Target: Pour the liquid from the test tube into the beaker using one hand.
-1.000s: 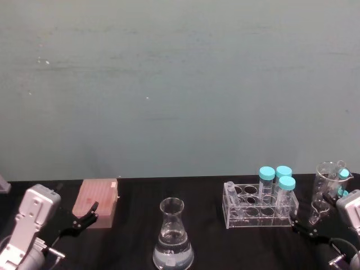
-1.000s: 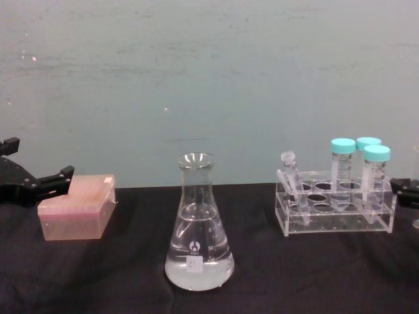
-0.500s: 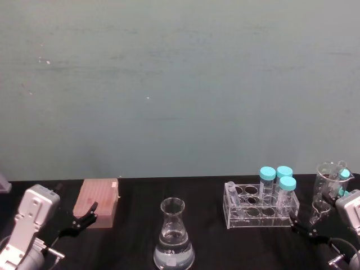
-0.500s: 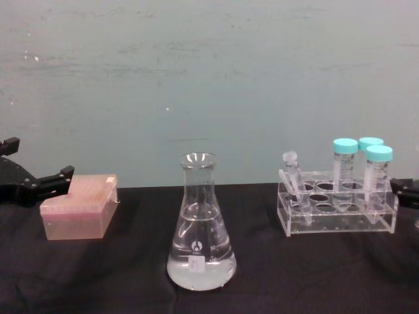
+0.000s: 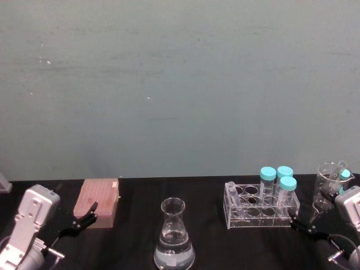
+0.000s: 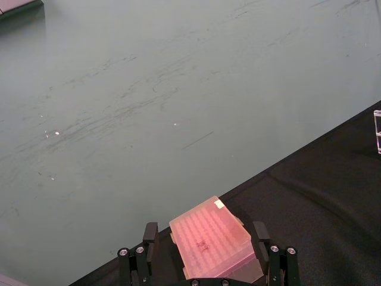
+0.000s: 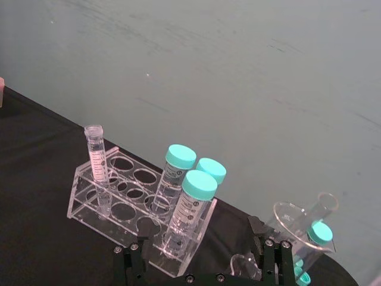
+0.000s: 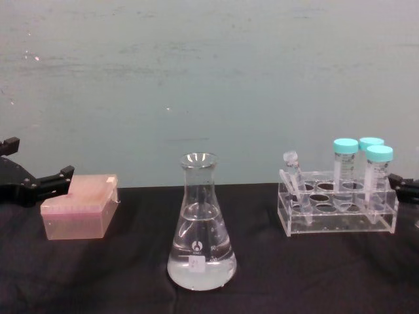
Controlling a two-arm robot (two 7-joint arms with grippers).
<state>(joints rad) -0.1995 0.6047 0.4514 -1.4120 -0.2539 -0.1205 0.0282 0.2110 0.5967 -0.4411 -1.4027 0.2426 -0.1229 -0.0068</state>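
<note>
Centre of the black-draped table (image 8: pixel 314 278) stands the beaker, a tall clear glass conical flask (image 8: pixel 201 226), upright, with clear colourless liquid (image 8: pixel 200 269) pooled in its wide base. Off to its right is the clear acrylic tube rack (image 8: pixel 337 221), and there's the test tube, a small slim clear glass tube with a flared rim (image 8: pixel 292 182), leaning in the hole at the rack's left end, well apart from the flask. Three taller clear tubes with teal screw caps (image 8: pixel 363 167) stand upright at the rack's other end. The right gripper (image 5: pixel 306 226) hangs low just beside the rack's right end, jaws spread, nothing between them, touching neither rack nor tube. Behind it sits a clear spouted glass cup (image 5: pixel 329 177) with teal-capped pieces inside. On the far left, the left gripper (image 5: pixel 84 219) is parked just beside a translucent pink rectangular plastic box (image 8: pixel 78 212), jaws apart and empty.
</note>
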